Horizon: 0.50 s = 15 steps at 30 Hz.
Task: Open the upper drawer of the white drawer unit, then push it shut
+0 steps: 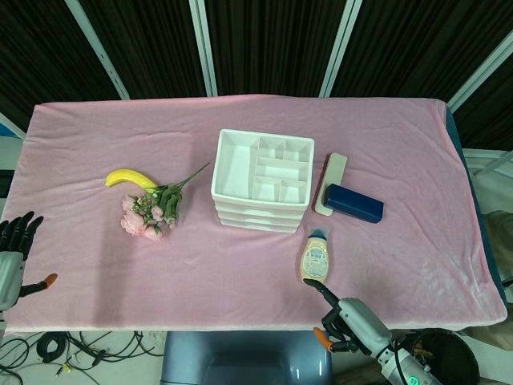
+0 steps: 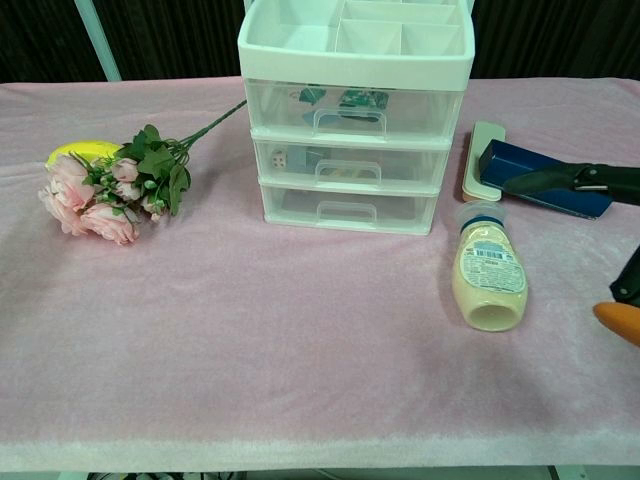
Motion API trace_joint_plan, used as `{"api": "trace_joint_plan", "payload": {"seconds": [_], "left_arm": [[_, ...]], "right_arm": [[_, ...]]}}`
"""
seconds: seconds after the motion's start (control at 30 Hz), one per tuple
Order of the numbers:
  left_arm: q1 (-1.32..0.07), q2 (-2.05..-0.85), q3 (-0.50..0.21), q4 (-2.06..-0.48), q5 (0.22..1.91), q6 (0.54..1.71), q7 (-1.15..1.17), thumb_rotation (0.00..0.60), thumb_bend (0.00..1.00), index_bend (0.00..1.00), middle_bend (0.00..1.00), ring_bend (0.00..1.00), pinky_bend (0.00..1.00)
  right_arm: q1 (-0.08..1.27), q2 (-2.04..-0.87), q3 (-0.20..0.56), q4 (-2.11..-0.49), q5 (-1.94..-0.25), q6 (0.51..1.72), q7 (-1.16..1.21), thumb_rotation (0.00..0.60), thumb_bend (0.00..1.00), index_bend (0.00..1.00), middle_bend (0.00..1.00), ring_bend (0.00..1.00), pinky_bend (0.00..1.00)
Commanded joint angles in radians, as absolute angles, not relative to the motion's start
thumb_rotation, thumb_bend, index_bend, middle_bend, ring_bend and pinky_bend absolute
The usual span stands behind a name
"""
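Observation:
The white drawer unit stands mid-table with a divided tray on top. In the chest view its upper drawer is flush with the frame, its handle facing me, and small items show through its clear front. The two drawers below are also closed. My right hand hovers at the table's near edge, in front and to the right of the unit, fingers apart and holding nothing. One of its dark fingers reaches in at the right edge. My left hand hangs off the table's left edge, fingers spread and empty.
A mayonnaise bottle lies between my right hand and the unit. A dark blue box and a beige block lie right of the unit. Pink flowers and a banana lie to its left on the pink cloth.

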State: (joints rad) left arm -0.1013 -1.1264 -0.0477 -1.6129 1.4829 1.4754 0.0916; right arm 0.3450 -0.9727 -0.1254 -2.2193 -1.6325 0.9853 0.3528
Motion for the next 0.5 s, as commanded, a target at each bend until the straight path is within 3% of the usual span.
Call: {"api": "trace_joint_plan", "payload": {"seconds": [0.03,0.5], "left_arm": [[-0.100,-1.128,-0.044,-1.611,1.494,1.483,0.087,0.600,0.00,0.00,0.00,0.00,0.00],[-0.078,-1.170,-0.049,-1.558,1.593,1.609,0.009,0.600,0.00,0.00,0.00,0.00,0.00]], "right_arm": [[0.346,-0.977,-0.127,-2.215,-1.628,0.985,0.350,0.600,0.41,0.04,0.93,0.93,0.88],[0.344,-0.978,-0.127,-2.213,-1.620,1.003,0.351,0.600,0.41,0.05,0.93,0.93,0.88]]}}
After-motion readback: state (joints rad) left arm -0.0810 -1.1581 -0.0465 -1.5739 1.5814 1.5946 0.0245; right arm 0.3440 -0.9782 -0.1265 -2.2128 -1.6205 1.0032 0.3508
